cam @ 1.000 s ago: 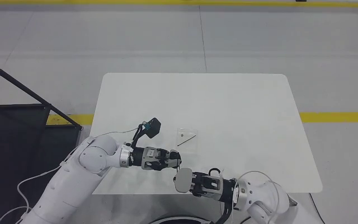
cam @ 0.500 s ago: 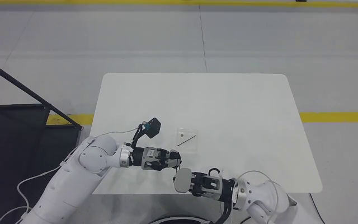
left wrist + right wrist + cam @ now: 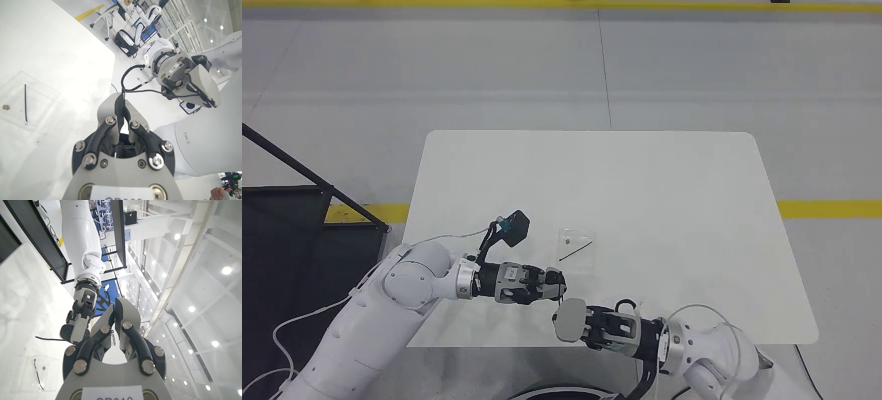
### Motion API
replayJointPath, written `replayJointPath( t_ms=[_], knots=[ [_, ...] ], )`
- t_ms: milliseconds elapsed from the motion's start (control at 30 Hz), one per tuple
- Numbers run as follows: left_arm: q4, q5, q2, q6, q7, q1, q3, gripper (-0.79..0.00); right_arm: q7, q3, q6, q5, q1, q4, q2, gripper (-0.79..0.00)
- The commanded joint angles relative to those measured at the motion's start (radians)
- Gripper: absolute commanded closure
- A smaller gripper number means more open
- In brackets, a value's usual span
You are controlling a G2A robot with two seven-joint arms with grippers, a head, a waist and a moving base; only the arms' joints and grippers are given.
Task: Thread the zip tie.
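Closest to the robot, the right gripper [image 3: 562, 322] hung over the near edge of the white desk [image 3: 662, 190], pointing toward the left arm. Its jaws were pressed together; whether something thin was caught between them, I could not tell. Just beyond it, the left gripper [image 3: 122, 101] pointed back toward the right one, and the two were near each other but not touching. The jaws of the left gripper were closed tight on a black zip tie [image 3: 49, 339]. In the left wrist view the thin strip went out from these jaws in the direction of the right gripper. In the right wrist view one free end stood out sideways from the left gripper, above the desk. A little farther on the desk lay a clear plastic tray [image 3: 587, 262], flat, near both grippers and apart from them. Inside it lay a second zip tie [image 3: 578, 248], also black and almost straight. Near this tie, in the same tray, was a small brown speck [image 3: 6, 107].
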State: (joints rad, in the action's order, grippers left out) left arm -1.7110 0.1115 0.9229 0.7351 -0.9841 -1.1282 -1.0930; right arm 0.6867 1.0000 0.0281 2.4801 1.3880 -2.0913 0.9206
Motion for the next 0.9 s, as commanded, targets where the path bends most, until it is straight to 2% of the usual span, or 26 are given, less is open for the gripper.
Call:
replayJointPath(
  t_ms=[0,867],
  knots=[
    [0.0,0.0,0.0,0.0,0.0,0.0,0.0,0.0,-0.001,0.002,-0.001,0.001,0.001,0.0,0.001,0.0],
    [0.0,0.0,0.0,0.0,0.0,0.0,0.0,0.0,0.018,0.014,-0.014,0.02,0.015,-0.01,0.01,0.0]
  ],
)
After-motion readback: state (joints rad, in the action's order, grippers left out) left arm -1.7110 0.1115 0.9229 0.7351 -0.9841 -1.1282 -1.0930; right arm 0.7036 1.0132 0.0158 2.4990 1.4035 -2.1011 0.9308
